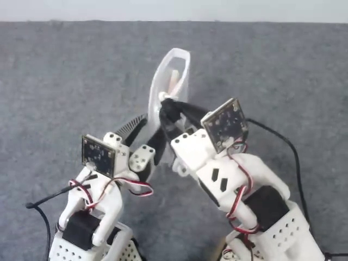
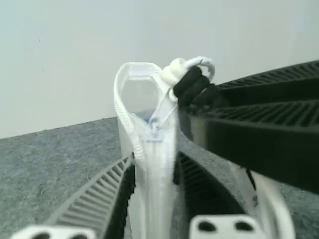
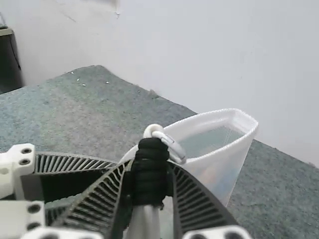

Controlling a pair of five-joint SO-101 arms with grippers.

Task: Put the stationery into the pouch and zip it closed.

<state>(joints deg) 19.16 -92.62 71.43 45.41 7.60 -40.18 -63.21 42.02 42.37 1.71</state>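
A translucent white pouch [image 1: 173, 68] stands upright at the middle of the grey mat, its far end gaping open. Pale stationery [image 1: 175, 81] shows inside it. My left gripper [image 1: 154, 148] is closing on the pouch's near end; in the left wrist view the pouch [image 2: 144, 129] is between its ribbed fingers [image 2: 99, 204]. My right gripper [image 1: 169, 112] is shut on the zipper pull [image 1: 165, 101], a black cord with a white bead [image 3: 149, 162], at about mid-length of the zip. The open mouth of the pouch [image 3: 219, 144] lies beyond it. The right gripper [image 2: 199, 97] crosses above the left one.
A grey felt mat [image 1: 65, 81] covers the table, with free room on both sides of the pouch. A black cable [image 1: 288, 147] trails behind the right arm. A white wall [image 1: 174, 8] bounds the far edge. A dark object [image 3: 9, 57] stands off the mat.
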